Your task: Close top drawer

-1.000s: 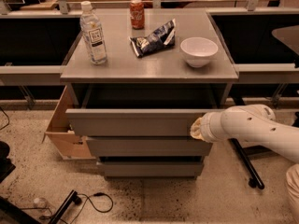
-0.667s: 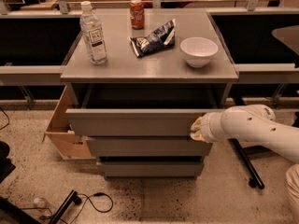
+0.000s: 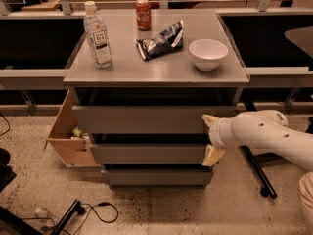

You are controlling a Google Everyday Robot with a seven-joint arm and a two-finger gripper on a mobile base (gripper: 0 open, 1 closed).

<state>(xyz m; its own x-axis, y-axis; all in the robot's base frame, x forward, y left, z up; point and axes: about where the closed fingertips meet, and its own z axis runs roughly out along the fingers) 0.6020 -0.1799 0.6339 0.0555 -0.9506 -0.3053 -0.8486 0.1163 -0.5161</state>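
Observation:
The top drawer [image 3: 142, 119] is a wide matte-grey box with a plain front. It stands partly pulled out under the grey cabinet top [image 3: 156, 72], with a dark gap showing above its front. My gripper [image 3: 211, 137] is at the right end of the drawer front, on the end of the white arm [image 3: 264, 133] that comes in from the right. Its tan fingers [image 3: 210, 119] are spread apart vertically. The upper one touches the drawer front, and the lower one is in front of the middle drawer [image 3: 146, 153].
On the cabinet top stand a water bottle [image 3: 98, 35], a red can [image 3: 143, 14], a chip bag [image 3: 161, 40] and a white bowl [image 3: 208, 53]. The bottom drawer front [image 3: 156, 176] is below. An open cardboard box [image 3: 68, 141] sits at the left, cables [image 3: 98, 209] lie on the floor, and a black stand leg [image 3: 257, 170] is at the right.
The top drawer front has slid a little inward, so the dark gap above it is narrower. The gripper stays against the drawer's right end.

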